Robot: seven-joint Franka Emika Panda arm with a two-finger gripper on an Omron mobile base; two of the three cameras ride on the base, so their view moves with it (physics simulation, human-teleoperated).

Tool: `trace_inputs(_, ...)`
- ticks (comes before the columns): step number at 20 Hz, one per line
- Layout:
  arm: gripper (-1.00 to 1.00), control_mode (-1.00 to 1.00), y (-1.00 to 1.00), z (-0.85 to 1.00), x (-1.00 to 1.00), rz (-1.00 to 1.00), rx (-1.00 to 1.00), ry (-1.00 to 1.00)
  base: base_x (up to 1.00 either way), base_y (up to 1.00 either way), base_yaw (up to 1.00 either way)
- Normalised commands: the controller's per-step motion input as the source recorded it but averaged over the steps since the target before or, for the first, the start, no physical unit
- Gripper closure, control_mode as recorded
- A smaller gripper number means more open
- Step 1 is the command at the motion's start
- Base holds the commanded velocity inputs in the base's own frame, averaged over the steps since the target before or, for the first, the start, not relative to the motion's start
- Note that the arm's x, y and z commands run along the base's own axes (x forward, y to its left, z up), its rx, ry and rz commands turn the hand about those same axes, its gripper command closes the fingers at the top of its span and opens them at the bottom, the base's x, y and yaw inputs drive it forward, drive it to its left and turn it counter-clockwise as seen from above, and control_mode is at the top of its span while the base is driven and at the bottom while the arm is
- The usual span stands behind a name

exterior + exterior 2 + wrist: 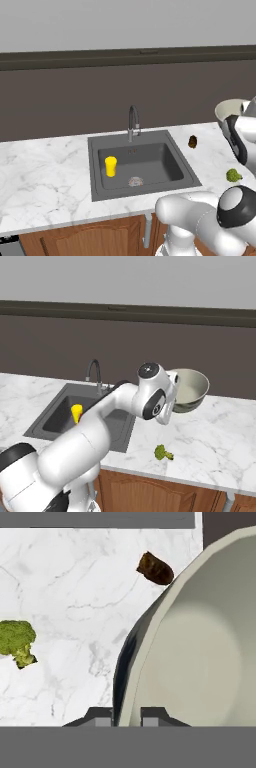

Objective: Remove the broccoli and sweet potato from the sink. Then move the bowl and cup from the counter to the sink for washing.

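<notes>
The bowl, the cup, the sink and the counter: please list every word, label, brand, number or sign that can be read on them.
None: no readable text in any view.
The bowl, held at its rim by the gripper, is plain.
The cup in the sink is plain yellow.
The counter shows only grey veins.
</notes>
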Motion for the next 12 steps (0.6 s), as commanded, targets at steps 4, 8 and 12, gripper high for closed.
trace_inputs(4, 1.00, -1.00, 0.22, 0.00, -0.14, 0.08, 0.00, 0.02, 0.00, 0.00, 0.00)
trace_inputs(8, 1.00, -1.00, 0.23, 0.00, -0.16, 0.07, 0.00, 0.00, 0.00, 0.00, 0.00)
trace_inputs(12, 1.00, -1.00, 0.25, 0.00, -0.17, 0.05, 0.00, 0.00, 0.00, 0.00, 0.00)
